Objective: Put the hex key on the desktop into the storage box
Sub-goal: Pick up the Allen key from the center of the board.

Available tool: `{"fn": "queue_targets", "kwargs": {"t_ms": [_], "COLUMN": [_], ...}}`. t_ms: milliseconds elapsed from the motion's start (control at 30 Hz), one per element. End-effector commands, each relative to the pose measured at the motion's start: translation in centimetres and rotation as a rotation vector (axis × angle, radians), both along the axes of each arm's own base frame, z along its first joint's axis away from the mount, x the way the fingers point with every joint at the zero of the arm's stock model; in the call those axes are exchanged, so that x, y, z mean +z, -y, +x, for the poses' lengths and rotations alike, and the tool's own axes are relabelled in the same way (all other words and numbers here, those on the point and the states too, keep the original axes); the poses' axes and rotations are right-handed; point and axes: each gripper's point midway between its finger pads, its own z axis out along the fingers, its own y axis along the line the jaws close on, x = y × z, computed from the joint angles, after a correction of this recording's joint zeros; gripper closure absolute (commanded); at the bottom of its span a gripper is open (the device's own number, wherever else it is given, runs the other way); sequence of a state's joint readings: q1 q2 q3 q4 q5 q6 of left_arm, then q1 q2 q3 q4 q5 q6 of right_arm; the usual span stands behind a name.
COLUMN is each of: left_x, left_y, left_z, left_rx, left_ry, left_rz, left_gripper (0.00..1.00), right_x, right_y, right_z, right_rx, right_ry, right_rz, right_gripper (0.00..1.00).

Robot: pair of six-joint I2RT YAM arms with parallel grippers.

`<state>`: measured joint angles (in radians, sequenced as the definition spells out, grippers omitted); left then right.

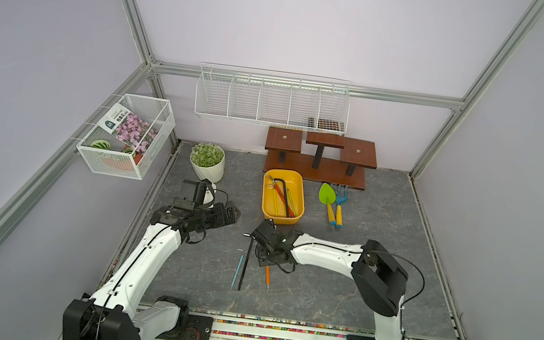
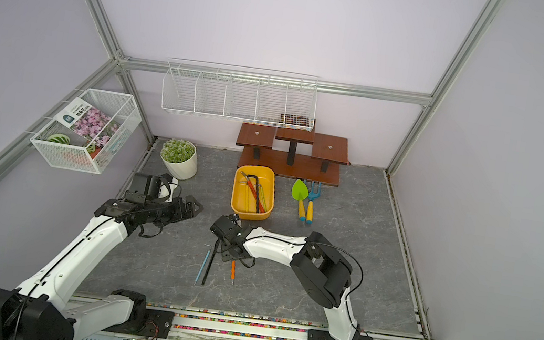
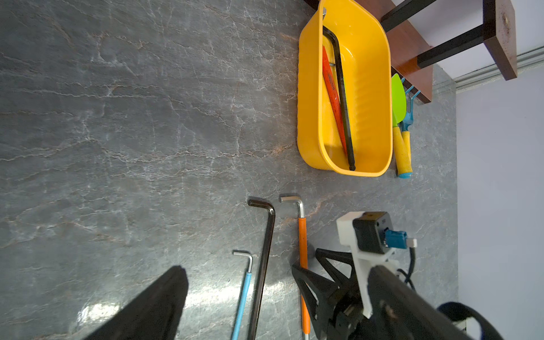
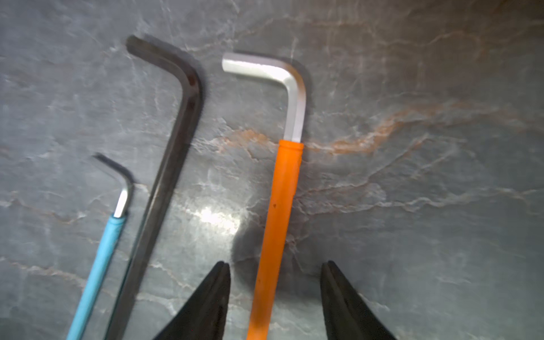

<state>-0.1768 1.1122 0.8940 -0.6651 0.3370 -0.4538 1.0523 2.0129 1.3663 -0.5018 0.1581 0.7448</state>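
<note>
Three hex keys lie side by side on the desktop (image 1: 356,280): an orange-sleeved one (image 4: 282,191), a long black one (image 4: 167,182) and a thin blue-sleeved one (image 4: 100,259). My right gripper (image 4: 275,263) is open and low over the orange hex key (image 1: 267,277), one finger on each side of its sleeve, with gaps on both sides. The yellow storage box (image 1: 265,195) stands just beyond, holding several hex keys. My left gripper (image 1: 233,213) hovers open to the left of the box, holding nothing.
A green trowel (image 1: 326,195) and a blue fork (image 1: 341,202) lie right of the box. A potted plant (image 1: 207,162) stands at the back left, a wooden stand (image 1: 319,159) behind the box. White wire baskets (image 1: 272,102) hang on the walls.
</note>
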Motion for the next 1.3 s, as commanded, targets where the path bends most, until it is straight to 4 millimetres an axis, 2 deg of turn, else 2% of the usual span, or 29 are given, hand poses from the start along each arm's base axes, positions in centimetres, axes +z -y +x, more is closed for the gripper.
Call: {"fn": "queue_targets", "kwargs": {"t_ms": [0, 233, 700, 900, 1267], "left_x": [0.6, 0.6, 0.5, 0.3, 0.1], "left_y": [-0.1, 0.0, 0.1, 0.0, -0.2], "left_z": [0.5, 0.6, 0.9, 0.9, 1.0], "left_rx": [-0.009, -0.009, -0.012, -0.010, -0.002], "left_ry": [0.020, 0.021, 0.015, 0.012, 0.005], "left_rz": [0.011, 0.007, 0.008, 0.011, 0.022], "left_gripper": [0.00, 0.00, 0.00, 0.00, 0.00], "right_x": [-1.0, -2.1, -1.9, -0.3, 4.8], "right_y": [0.3, 0.7, 1.6, 1.6, 2.6], "right_z": [-0.5, -0.8, -0.8, -0.6, -0.2], "right_rx": [-0.013, -0.027, -0.048, -0.055, -0.059], "right_ry": [-0.021, -0.038, -0.024, 0.005, 0.092], "right_rz": [-0.044, -0.057, -0.077, -0.049, 0.014], "right_gripper": [0.47, 0.53, 0.84, 0.96, 1.00]}}
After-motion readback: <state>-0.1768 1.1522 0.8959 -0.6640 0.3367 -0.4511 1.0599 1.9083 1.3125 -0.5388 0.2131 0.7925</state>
